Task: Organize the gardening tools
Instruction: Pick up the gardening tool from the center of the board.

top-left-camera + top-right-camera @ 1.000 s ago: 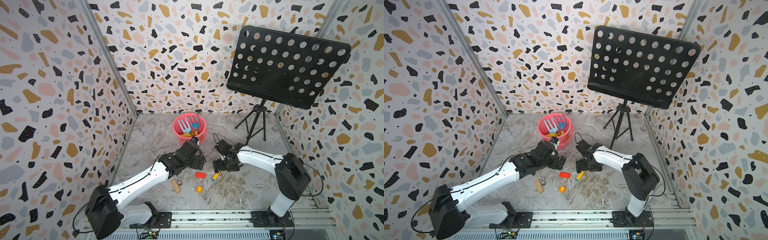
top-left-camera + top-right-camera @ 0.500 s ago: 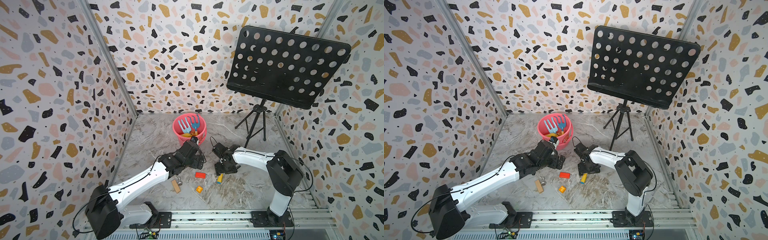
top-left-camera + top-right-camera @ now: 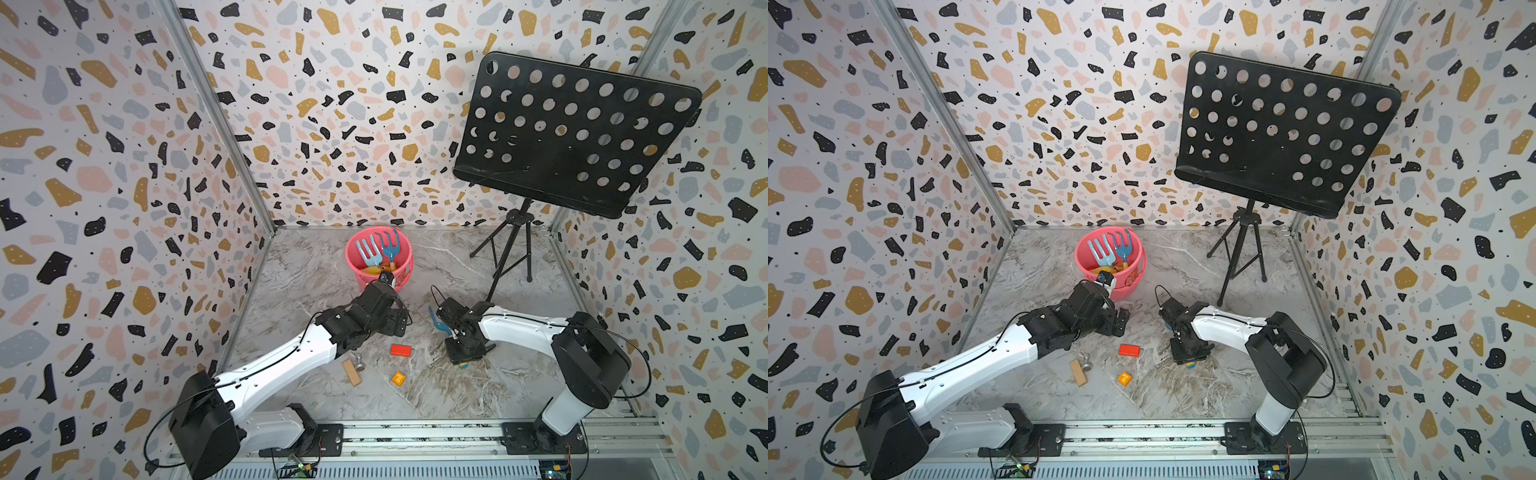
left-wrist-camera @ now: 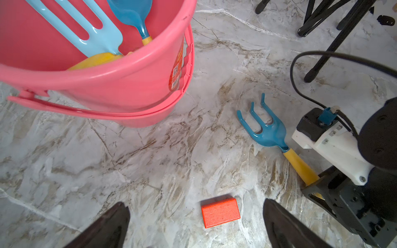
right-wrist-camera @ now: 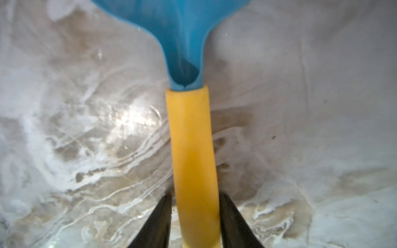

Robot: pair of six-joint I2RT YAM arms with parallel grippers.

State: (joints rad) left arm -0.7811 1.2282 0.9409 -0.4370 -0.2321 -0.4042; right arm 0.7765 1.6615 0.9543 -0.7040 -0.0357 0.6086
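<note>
Right gripper [image 5: 194, 199] sits low over the grey marbled floor [image 3: 311, 270]. Its two black fingertips are closed in against both sides of the yellow handle of a dark blue plastic toy rake [image 4: 268, 133], pinching it well back from the tines. That rake lies flat on the floor, right of centre in both top views, with its three-pronged head showing just left of the right arm.

Left gripper [image 4: 194, 205] hangs with its fingers spread wide and nothing between them, close in front of a round pink plastic bucket [image 3: 1082, 255] standing at mid-frame near the back wall. Leaning inside the bucket are a light-blue plastic fork [image 3: 368, 251], a second dark blue rake [image 3: 390, 245] and, lower down, a yellow plastic scoop [image 4: 96, 60].

Below the bucket in the top views, between the two arms, lies a small red rectangular block [image 3: 400, 350]. Lower still are a small orange block [image 3: 398, 378] and a tan wooden block [image 3: 351, 372], with a small metal knob [image 3: 358, 366] just beside the wooden one. A black perforated music stand [image 3: 573, 133] on a tripod fills the upper right.
</note>
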